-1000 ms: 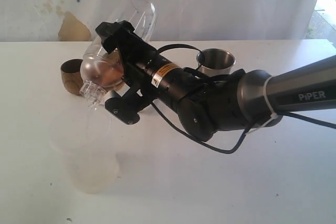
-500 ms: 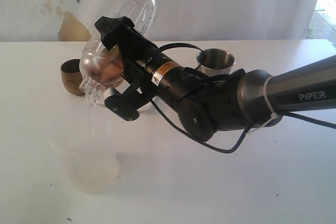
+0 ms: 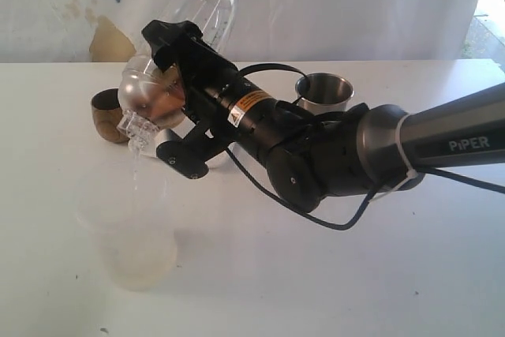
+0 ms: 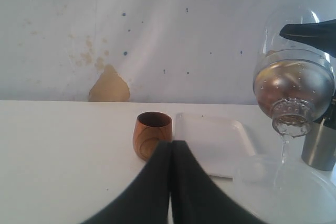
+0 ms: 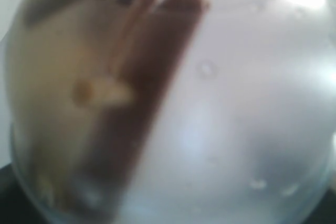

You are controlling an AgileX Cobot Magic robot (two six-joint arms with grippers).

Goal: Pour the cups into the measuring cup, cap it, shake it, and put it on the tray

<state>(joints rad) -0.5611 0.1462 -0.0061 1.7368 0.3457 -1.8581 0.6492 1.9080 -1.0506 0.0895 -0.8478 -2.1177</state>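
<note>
My right gripper [image 3: 170,102] holds the measuring cup [image 3: 197,17], a clear tumbler held tilted with its capped end down. A thin trickle of water runs from the cap's strainer [image 4: 287,123] into the frosted jug [image 3: 134,242] below. The clear wall of the measuring cup [image 5: 210,103] fills the right wrist view. The brown wooden cup [image 4: 152,135] stands upright beside the white tray [image 4: 220,140]. The steel tumbler [image 3: 323,92] stands behind my right arm. My left gripper [image 4: 171,148] is shut and empty, its tips well short of the wooden cup.
The frosted jug [image 4: 294,182] stands on the white table near its front left. A stained white wall [image 4: 157,35] runs behind the table. My right arm [image 3: 355,155] reaches across the middle of the table from the right.
The measuring cup has lifted slightly and tipped a bit further. Water now trickles from its cap toward the jug. The left gripper stays shut.
</note>
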